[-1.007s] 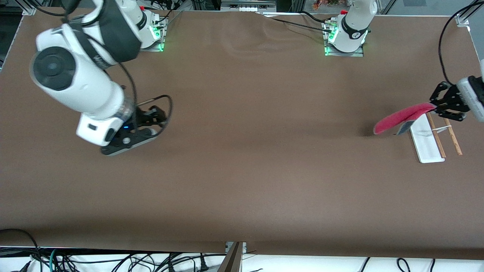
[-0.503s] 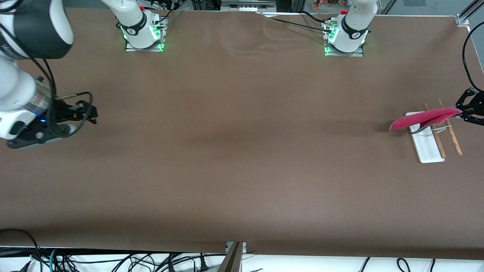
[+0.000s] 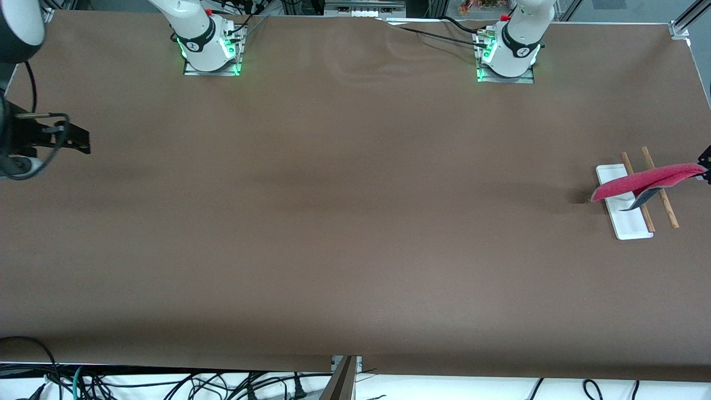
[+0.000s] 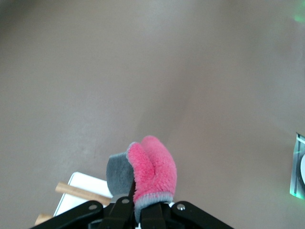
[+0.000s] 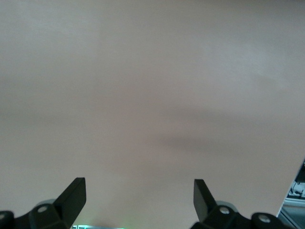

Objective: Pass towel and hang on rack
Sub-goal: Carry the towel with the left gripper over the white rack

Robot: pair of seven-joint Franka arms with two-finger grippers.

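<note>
The towel (image 3: 644, 182), pink-red with a dark grey underside, stretches in the air across the two wooden rods (image 3: 664, 203) of the rack, whose white base (image 3: 627, 219) lies at the left arm's end of the table. My left gripper (image 3: 705, 169) is shut on one end of the towel, over the table's edge beside the rack. In the left wrist view the folded towel (image 4: 153, 172) sticks out from the left gripper (image 4: 140, 212), with the rack's base (image 4: 78, 188) and a rod (image 4: 81, 192) below. My right gripper (image 3: 75, 139) hangs open with nothing in it at the right arm's end; the right wrist view shows the right gripper (image 5: 139, 196) over bare table.
The brown table (image 3: 344, 222) stretches wide between the two arms. The arm bases (image 3: 210, 53) (image 3: 508, 55) stand along the edge farthest from the front camera. Cables hang below the table's near edge.
The left gripper has carried the towel outward across the rack, toward the left arm's end. The right arm has pulled back to the right arm's end, still open.
</note>
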